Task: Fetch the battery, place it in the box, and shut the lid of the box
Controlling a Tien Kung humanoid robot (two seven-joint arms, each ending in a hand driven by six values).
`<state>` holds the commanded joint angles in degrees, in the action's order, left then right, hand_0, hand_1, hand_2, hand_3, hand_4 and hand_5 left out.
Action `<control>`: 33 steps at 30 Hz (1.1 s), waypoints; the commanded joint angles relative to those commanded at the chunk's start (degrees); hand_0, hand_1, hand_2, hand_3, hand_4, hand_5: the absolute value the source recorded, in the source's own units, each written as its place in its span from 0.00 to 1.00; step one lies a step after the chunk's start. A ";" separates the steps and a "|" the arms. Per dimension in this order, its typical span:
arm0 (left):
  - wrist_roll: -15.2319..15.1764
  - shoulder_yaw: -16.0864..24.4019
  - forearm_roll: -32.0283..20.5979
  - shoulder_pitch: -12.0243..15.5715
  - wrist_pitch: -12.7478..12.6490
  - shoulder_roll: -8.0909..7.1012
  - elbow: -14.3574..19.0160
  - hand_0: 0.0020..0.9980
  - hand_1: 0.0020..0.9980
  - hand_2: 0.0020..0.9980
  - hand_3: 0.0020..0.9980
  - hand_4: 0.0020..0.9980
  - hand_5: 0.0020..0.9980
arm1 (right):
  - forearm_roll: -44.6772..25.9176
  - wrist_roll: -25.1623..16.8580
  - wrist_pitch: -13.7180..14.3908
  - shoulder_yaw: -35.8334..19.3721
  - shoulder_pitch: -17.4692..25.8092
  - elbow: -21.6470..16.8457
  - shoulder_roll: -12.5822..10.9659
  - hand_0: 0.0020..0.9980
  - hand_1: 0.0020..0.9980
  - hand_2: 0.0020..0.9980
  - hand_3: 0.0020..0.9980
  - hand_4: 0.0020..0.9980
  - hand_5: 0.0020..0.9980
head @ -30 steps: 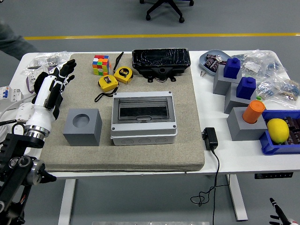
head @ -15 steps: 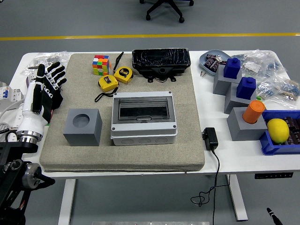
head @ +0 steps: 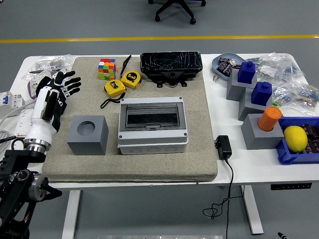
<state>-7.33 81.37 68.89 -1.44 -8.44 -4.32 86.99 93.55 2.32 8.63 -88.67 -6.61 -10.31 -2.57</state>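
My left hand (head: 52, 99) hovers near the counter's (head: 234, 172) left edge, fingers (head: 70, 82) spread, holding nothing. The box (head: 153, 124) sits mid-counter, lid closed, long axis left-right.

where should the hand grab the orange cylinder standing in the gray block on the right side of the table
Probably the exposed upper part of the orange cylinder, with the fingers closing on its round sides from above. It leans slightly and its base is sunk in the gray block, so only the top is free. The blue bin sits close on its right and a blue-topped gray block just behind, leaving little side room.
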 joint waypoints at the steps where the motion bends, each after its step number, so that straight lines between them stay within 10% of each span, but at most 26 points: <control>1: 0.04 0.08 0.12 0.00 -0.03 0.02 0.03 0.69 0.71 0.68 0.71 1.00 0.88 | 0.05 0.03 0.01 0.29 -0.01 0.00 -0.01 0.42 0.34 0.32 0.26 0.73 0.43; 10: 0.64 0.33 0.61 0.18 -0.13 0.07 0.13 0.69 0.71 0.68 0.71 1.00 0.89 | -2.52 0.36 -0.62 3.67 -0.25 0.00 0.00 0.41 0.32 0.30 0.20 0.60 0.39; 11: 0.76 0.40 0.84 0.17 -0.09 0.09 0.14 0.69 0.71 0.68 0.71 1.00 0.87 | -3.35 0.54 -1.27 4.31 -0.28 0.00 -0.03 0.54 0.52 0.46 0.33 0.85 0.42; 16: 1.85 0.82 2.41 -0.08 0.05 0.08 -0.02 0.69 0.71 0.68 0.71 1.00 0.87 | -6.91 1.04 -3.59 5.58 -0.33 0.00 -0.11 0.54 0.52 0.46 0.33 0.85 0.42; 17: 1.98 0.87 2.58 -0.09 0.03 0.09 -0.05 0.70 0.76 0.74 0.74 1.00 0.85 | -7.06 1.05 -3.68 5.61 -0.32 0.00 -0.11 0.72 0.69 0.66 0.55 1.00 0.58; 22: 3.19 1.15 4.48 0.01 0.10 0.15 -0.16 0.70 0.76 0.74 0.74 1.00 0.85 | -7.65 0.82 -4.12 5.14 -0.33 0.00 -0.16 0.72 0.69 0.66 0.55 1.00 0.58; 23: 3.05 1.17 4.56 0.01 0.13 0.16 -0.19 0.76 0.86 0.84 0.81 1.00 0.83 | -7.68 0.76 -4.12 5.01 -0.34 0.00 -0.16 0.83 0.75 0.73 0.74 1.00 0.67; 33: 2.65 1.49 5.28 -0.11 1.09 0.20 -0.45 0.81 0.90 0.87 0.83 1.00 0.82 | -7.86 0.46 -4.00 4.32 -0.74 0.00 -0.08 0.84 0.77 0.74 0.75 1.00 0.70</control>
<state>-4.68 82.87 74.17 -1.55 -7.35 -4.12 86.55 85.69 2.78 4.63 -84.36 -7.35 -10.31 -2.65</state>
